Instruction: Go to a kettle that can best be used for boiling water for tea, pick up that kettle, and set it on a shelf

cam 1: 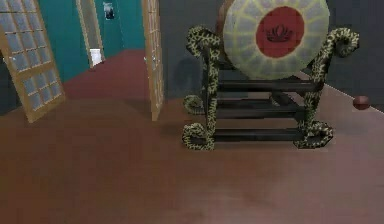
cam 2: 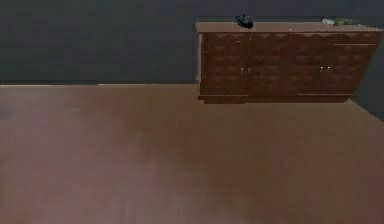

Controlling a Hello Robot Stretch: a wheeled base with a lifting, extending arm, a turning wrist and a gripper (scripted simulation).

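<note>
Red-brown floor [cam 1: 110, 170] reached a gong [cam 1: 277, 33] on its serpent stand [cam 1: 255, 110] and a wooden sideboard [cam 2: 285, 65]; hand's state couldn't be told.

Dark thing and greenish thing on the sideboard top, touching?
Apart. The arm side view shows bare sideboard top between the dark thing and the greenish thing.

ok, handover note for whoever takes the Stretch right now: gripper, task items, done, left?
Sideboard against the dark wall in the arm side view; on its top a small dark thing, too small to call a kettle, and a pale thing.
Ahead: a gong on a snake-wrapped stand, an open glazed door.
Done: no kettle confirmed yet.
Left: check the dark thing, pick up the kettle, find a shelf, set it there.
</note>
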